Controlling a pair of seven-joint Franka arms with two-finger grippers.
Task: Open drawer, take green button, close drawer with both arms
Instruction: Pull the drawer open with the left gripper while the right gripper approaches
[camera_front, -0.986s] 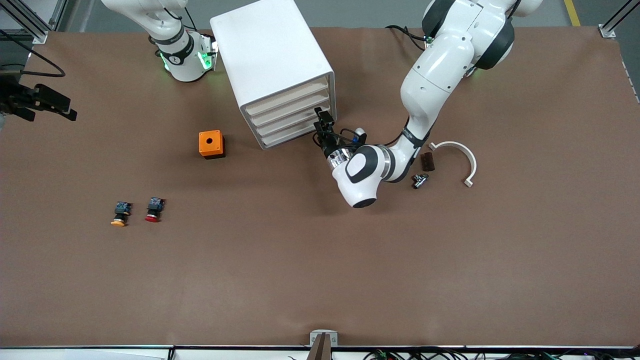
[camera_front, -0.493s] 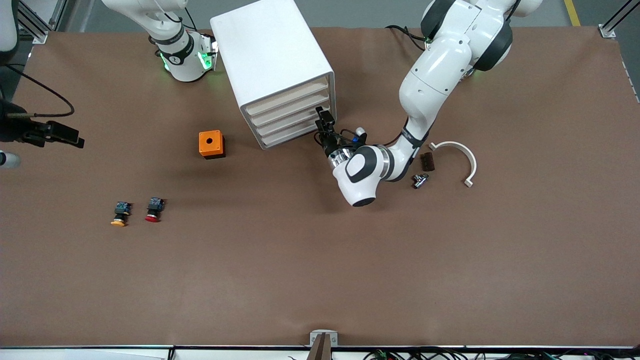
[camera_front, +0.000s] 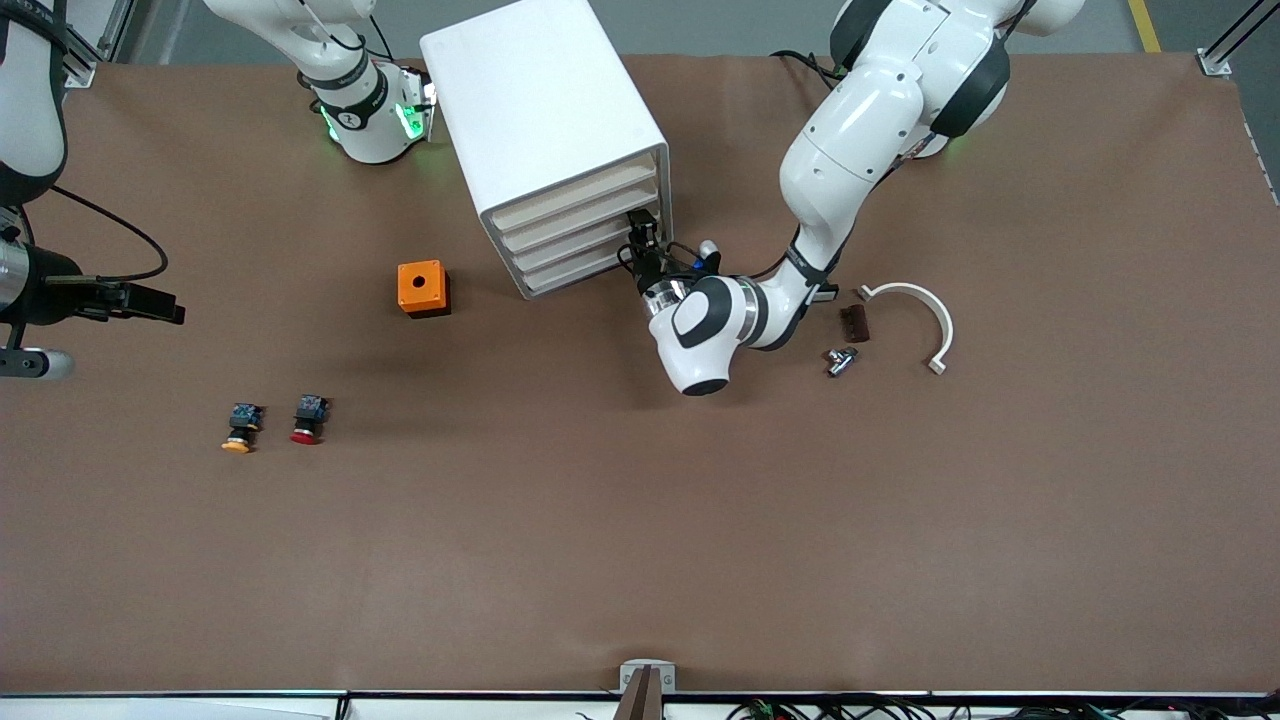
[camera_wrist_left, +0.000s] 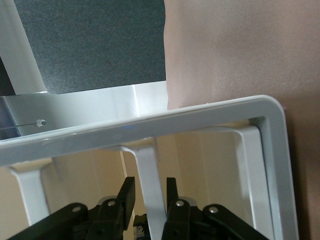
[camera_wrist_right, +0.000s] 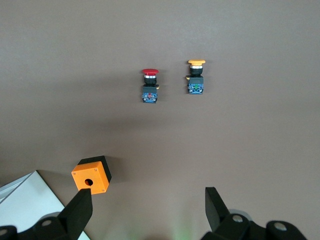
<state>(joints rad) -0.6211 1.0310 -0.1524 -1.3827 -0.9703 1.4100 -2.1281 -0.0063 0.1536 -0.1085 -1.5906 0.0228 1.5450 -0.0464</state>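
Observation:
The white cabinet stands with all its cream drawer fronts pushed in. The drawer is the second lowest one. My left gripper is at the fronts' end toward the left arm. In the left wrist view its fingers have closed in on either side of a white drawer lip, low on the cabinet. My right gripper hangs open over the table at the right arm's end, and its wide-spread jaws hold nothing. The button is hidden.
An orange box sits beside the cabinet. A red-capped button and a yellow-capped one lie nearer the front camera. A white curved piece, a brown block and a metal part lie by the left arm.
My left gripper has pushed in against the drawer fronts and its jaws have narrowed onto the lip. My right gripper has drifted inward over the table from the right arm's end.

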